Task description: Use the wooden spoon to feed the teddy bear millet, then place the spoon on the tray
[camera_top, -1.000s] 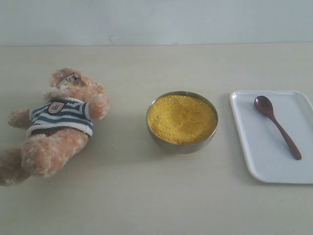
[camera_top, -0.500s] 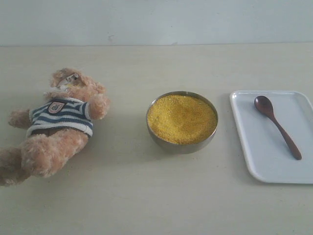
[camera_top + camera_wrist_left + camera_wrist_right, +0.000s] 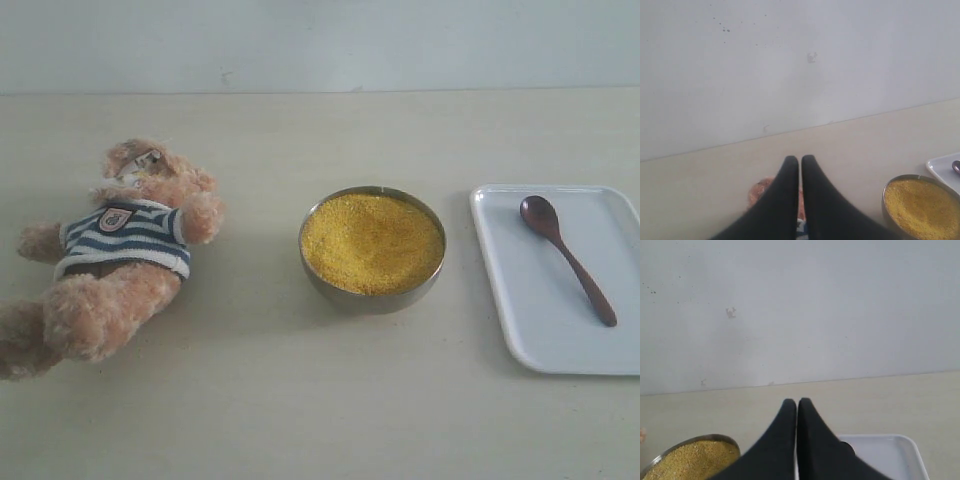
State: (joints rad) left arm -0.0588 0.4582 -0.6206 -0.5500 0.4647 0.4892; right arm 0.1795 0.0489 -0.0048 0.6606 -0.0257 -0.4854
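"Two grippers to log first. What is the state of each?"

"Left gripper point(image 3: 800, 159): both black fingers are almost together along their inner edges. A narrow gap at the tips, nothing clamped. Right gripper point(image 3: 797, 401): fully closed, fingers tip to tip, nothing held. Both are raised above the table point(image 3: 300, 410) and touch none of the items."

"Position of the wooden spoon?"

"The wooden spoon point(image 3: 566, 258) lies flat inside the tray point(image 3: 540, 340) on the right side of the table. Its round bowl end points toward the wall point(image 3: 300, 40). Its handle runs diagonally toward the tray's near right corner. The tray is white, rectangular and low-rimmed."

"And the millet?"

"The millet point(image 3: 372, 242) is a bright yellow heap filling the steel bowl point(image 3: 372, 302) almost to the rim. The bowl stands at the table's centre, near the tray's left edge but apart from it."

"Teddy bear?"

"The teddy bear point(image 3: 120, 255) lies on its back on the left side, well apart from the bowl. Its head is toward the wall, its legs toward the near left corner, and the crest badge on its striped shirt faces up. From the left wrist camera, part of the bear shows behind the closed fingers. From the right wrist camera, the tray sits behind the fingers, with the bowl's rim off to one side."
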